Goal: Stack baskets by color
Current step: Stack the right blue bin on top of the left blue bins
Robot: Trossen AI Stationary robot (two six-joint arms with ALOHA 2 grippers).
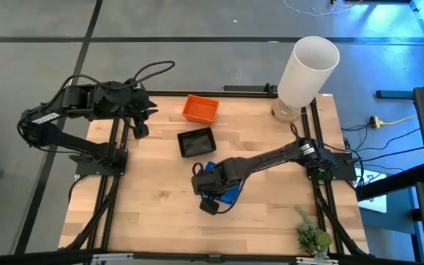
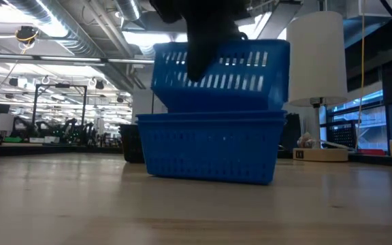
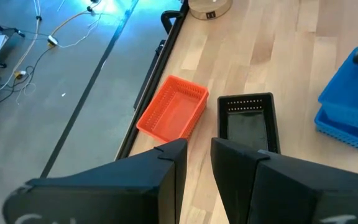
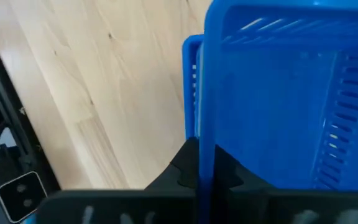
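Near the table's middle, my right gripper (image 1: 209, 197) is shut on a blue basket (image 2: 220, 73). This basket tilts over a second blue basket (image 2: 209, 148) that stands on the table. A black basket (image 1: 196, 142) and an orange basket (image 1: 200, 108) rest on their bottoms farther back. My left gripper (image 3: 197, 168) hovers open above the far left part of the table, with nothing between its fingers. My right gripper pinches the upper blue basket's wall (image 4: 205, 134) on its near side, at the rim. One finger is inside the basket and one outside. The fingers come from above, pointing steeply down. The basket is tilted, its underside level with the lower basket's rim (image 2: 209, 117); whether they touch I cannot tell.
A tall white cylinder (image 1: 308, 68) stands at the far right corner. A small green plant (image 1: 311, 237) sits at the near right corner. Bare wood stretches over the near left part of the table (image 1: 138, 213).
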